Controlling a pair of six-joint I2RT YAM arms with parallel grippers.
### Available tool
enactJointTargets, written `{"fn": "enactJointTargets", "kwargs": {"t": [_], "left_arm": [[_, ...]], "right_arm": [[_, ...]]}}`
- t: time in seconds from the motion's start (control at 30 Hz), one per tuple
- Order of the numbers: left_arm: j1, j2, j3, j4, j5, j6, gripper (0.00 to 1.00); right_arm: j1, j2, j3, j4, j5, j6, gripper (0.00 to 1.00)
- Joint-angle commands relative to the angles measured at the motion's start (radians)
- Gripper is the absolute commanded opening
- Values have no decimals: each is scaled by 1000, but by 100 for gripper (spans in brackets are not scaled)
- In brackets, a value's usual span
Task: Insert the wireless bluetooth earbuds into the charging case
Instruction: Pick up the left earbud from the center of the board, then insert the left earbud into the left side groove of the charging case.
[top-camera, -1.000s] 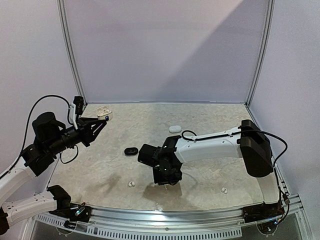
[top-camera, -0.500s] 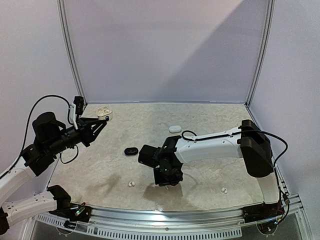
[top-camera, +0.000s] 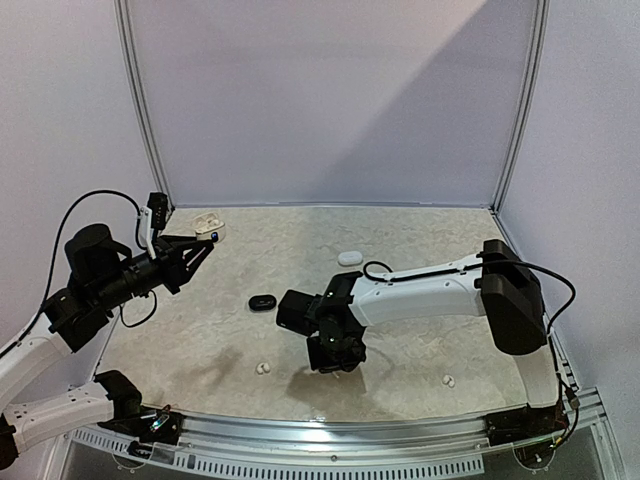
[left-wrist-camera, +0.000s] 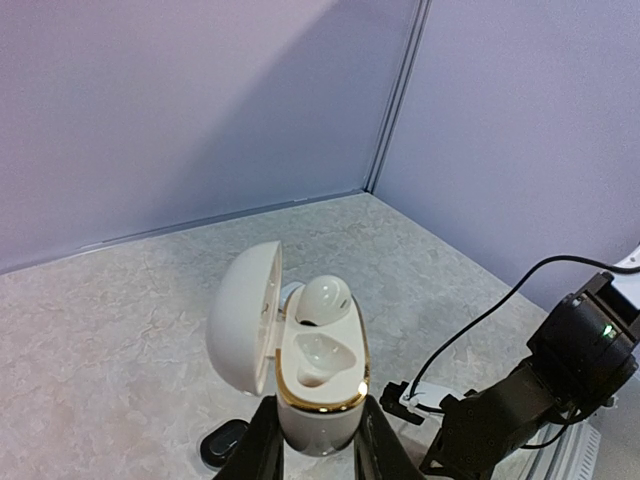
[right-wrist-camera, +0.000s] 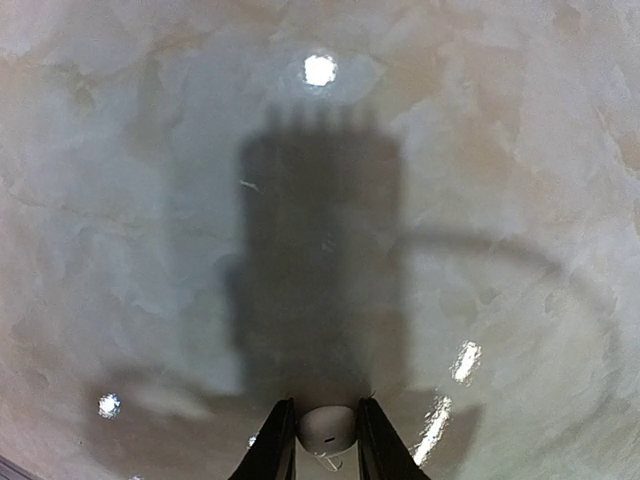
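While the left claw (left-wrist-camera: 318, 432) grips the open case (left-wrist-camera: 316, 368), the right claw (right-wrist-camera: 326, 410) pinches a half-hidden earbud (right-wrist-camera: 326, 432).

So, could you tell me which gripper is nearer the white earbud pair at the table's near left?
Right. The right gripper, pinching a single bud, hangs low just right of the white earbuds; the left gripper, holding the open white case, is raised high to the left of them.

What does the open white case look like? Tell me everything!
The white case looks like smooth, shiny plastic with a gold rim. Its rounded lid stands open to one side. One white earbud sits in the far pocket; the near pocket is empty. The left hand pinches its base, holding it upright above the table.
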Motion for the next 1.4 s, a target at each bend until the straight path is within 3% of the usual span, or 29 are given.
{"fn": "enactJointTargets", "kwargs": {"t": [0.0,0.33,0.57,0.8,1.03,1.37], "left_arm": [[15,-1,-10,22,10,-6,0],[15,3,-15,25,26,0,0],[9,12,-33,118,72,-18,0],[-31,33,-52,250,89,-8,0],[-112,76,-51,356,84,54,0],[-176,74,-43,403,39,163,0]], "right_arm": [[0,48,-18,-2,-29,-10,18],[-7,12,-15,25,-15,-53,1],[-6,-206,81,130,169,-204,0],[38,-424,92,508,311,-402,0],[65,-438,114,947,222,-573,0],[96,-312,181,1137,105,-709,0]]}}
